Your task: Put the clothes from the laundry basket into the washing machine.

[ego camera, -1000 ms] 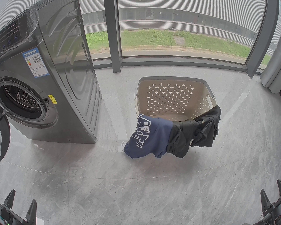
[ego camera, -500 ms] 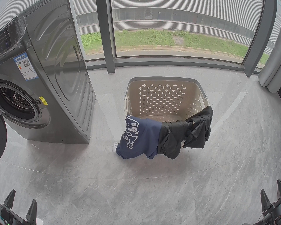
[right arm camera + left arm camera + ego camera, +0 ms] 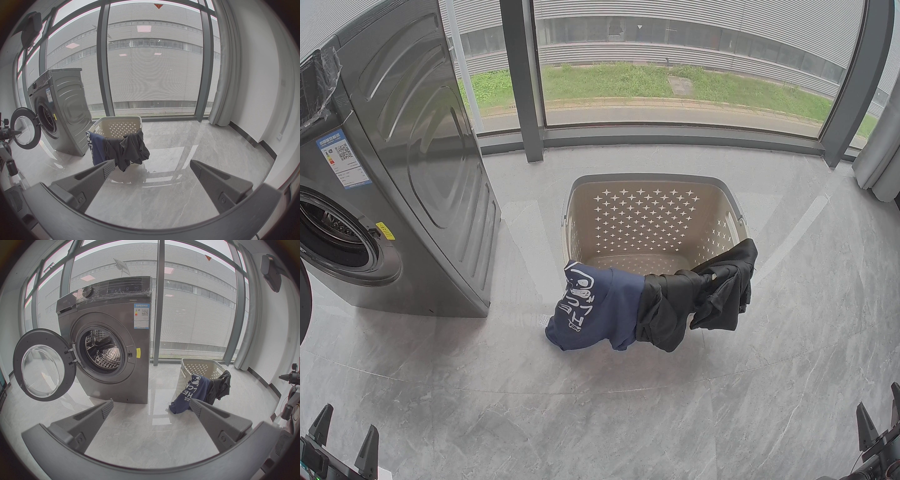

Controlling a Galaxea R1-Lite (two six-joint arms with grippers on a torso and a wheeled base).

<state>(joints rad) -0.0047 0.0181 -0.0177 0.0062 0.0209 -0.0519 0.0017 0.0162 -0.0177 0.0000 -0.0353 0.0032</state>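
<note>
**Laundry basket** (image 3: 651,177): is standing on the floor (image 3: 612,425) before the window, just right of the washing machine (image 3: 425,162).

**Blue garment** (image 3: 594,306): is hanging over the left part of the basket's near rim, with its lower edge reaching towards the floor.

**Black garment** (image 3: 700,294): is draping over the same rim, touching the blue one and trailing round the right corner.

**Washing machine:** its door (image 3: 42,365) is standing swung wide, and the drum (image 3: 103,349) is lying open for loading.

**Left end effector** (image 3: 150,402): is hovering high over the floor, fingers spread apart, holding nothing, well apart from the basket.

**Right end effector** (image 3: 151,162): is likewise hovering, fingers apart, gripping nothing.

**Step in hand, as judged:** closing on the basket for a first pick.

**Handling advice:**
- Be approaching the rim squarely.
- Be taking one garment at a bunched fold on top of the rim rather than at the hanging hem.
- Be lifting upward so the cloth is clearing the rim without tipping the light basket or dragging its neighbour along.
</note>
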